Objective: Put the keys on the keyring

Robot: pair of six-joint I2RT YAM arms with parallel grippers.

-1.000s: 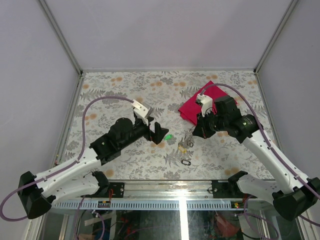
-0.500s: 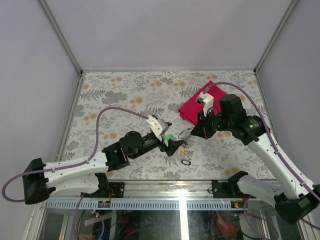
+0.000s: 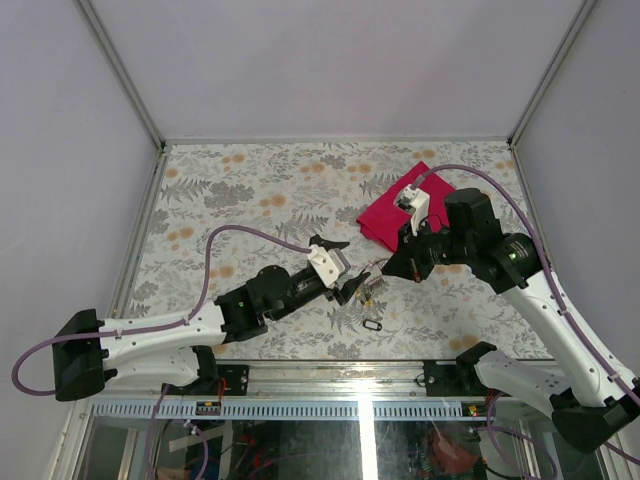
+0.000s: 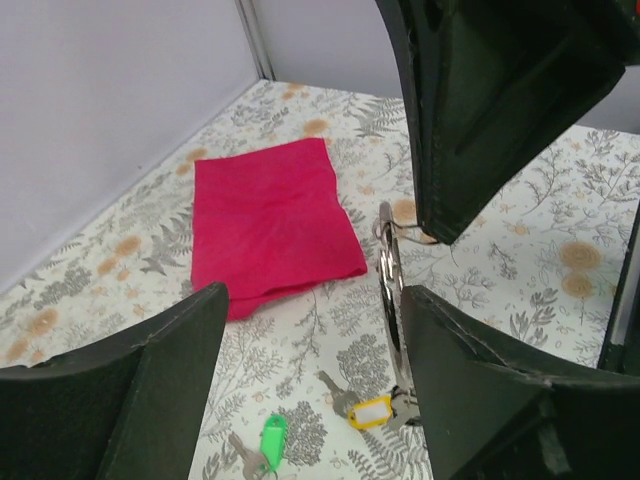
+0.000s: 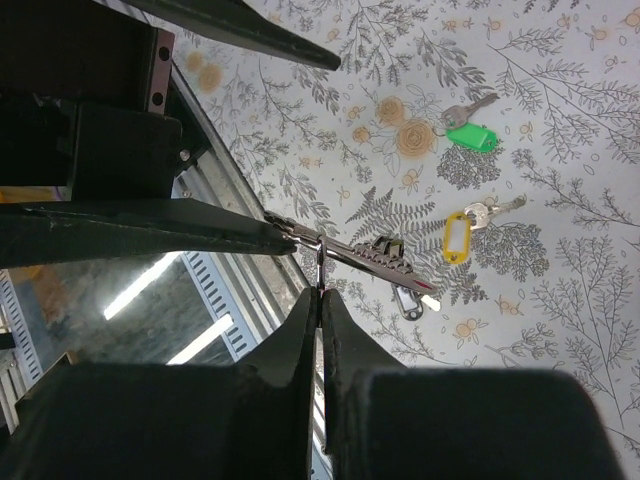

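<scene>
My right gripper [image 3: 386,267] is shut on the keyring [image 4: 388,290], a thin silver loop that hangs edge-on above the table. In the right wrist view its fingertips [image 5: 306,305] pinch the ring wire, and a toothed silver key [image 5: 375,255] lies across the ring. My left gripper [image 3: 353,286] is open. The ring stands between its fingers [image 4: 480,380], close to the right one. Below lie a yellow-tagged key [image 4: 370,412], a green-tagged key [image 4: 268,437] and a black-framed tag [image 3: 372,325]. I cannot tell whether the yellow one hangs on the ring.
A red cloth [image 3: 392,212] lies flat at the back right, behind the right gripper. The floral table ends at a metal rail [image 3: 330,372] along the near edge, just beyond the black tag. Grey walls enclose the other three sides.
My left arm has swung right and forward until its fingers straddle the ring, and its jaws have narrowed a little. My right gripper has stayed shut on the ring, almost in place.
</scene>
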